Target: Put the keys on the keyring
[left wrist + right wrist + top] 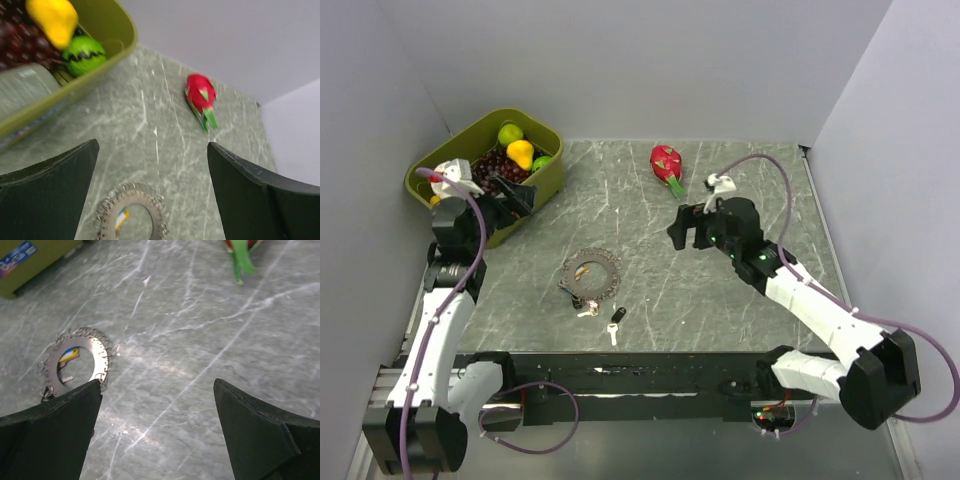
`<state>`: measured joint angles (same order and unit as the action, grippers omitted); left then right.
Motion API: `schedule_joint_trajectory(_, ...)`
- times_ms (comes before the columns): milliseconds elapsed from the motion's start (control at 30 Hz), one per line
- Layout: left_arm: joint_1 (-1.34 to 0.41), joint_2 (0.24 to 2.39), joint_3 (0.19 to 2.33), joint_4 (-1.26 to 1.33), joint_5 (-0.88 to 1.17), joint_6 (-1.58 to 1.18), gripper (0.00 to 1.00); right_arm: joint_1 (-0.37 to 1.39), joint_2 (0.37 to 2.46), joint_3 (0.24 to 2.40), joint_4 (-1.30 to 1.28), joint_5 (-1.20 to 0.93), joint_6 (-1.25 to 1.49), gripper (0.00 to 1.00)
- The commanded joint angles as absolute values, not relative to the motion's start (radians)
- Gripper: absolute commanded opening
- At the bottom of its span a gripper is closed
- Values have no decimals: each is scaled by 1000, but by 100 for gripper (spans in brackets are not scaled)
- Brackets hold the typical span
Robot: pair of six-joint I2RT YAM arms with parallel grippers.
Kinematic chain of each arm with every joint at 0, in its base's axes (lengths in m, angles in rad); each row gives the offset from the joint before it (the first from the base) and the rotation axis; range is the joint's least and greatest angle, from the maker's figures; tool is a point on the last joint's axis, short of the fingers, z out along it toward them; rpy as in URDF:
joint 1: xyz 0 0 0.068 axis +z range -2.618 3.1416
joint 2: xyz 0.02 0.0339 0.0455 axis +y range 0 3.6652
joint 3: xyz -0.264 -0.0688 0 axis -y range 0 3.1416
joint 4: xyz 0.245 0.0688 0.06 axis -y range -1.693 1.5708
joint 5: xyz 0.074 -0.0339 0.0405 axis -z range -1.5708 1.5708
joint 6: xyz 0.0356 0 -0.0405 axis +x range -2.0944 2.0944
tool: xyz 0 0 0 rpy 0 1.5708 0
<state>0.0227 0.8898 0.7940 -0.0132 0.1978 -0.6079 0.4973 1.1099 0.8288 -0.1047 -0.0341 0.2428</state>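
The left gripper (152, 150) and right gripper (157, 385) gape wide, holding nothing; the keyring (96, 356) lies flat on the table (720, 295); keys (614, 320) lie just beside it.

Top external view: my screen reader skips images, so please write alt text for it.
The keyring lies flat on the table, loose keys at its near side. Both grippers are open and empty: the left gripper by a green bin of fruit, the right gripper right of the ring.

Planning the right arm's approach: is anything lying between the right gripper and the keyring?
No. In the top view, only bare tabletop lies between the right gripper and the keyring.
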Motion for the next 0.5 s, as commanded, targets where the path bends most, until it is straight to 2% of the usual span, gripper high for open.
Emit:
schedule_joint_trajectory(0, -49, 939, 864, -32, 247, -581, 96, 558, 1172, 917, -117, -38, 222, 100)
schedule_joint_trajectory(267, -262, 1123, 934, -121, 160, -561, 96, 638, 1287, 986, -149, -77, 201, 100)
schedule_joint_trajectory(467, -330, 1184, 910, -196, 138, -597, 96, 709, 1428, 1070, -236, -69, 153, 99)
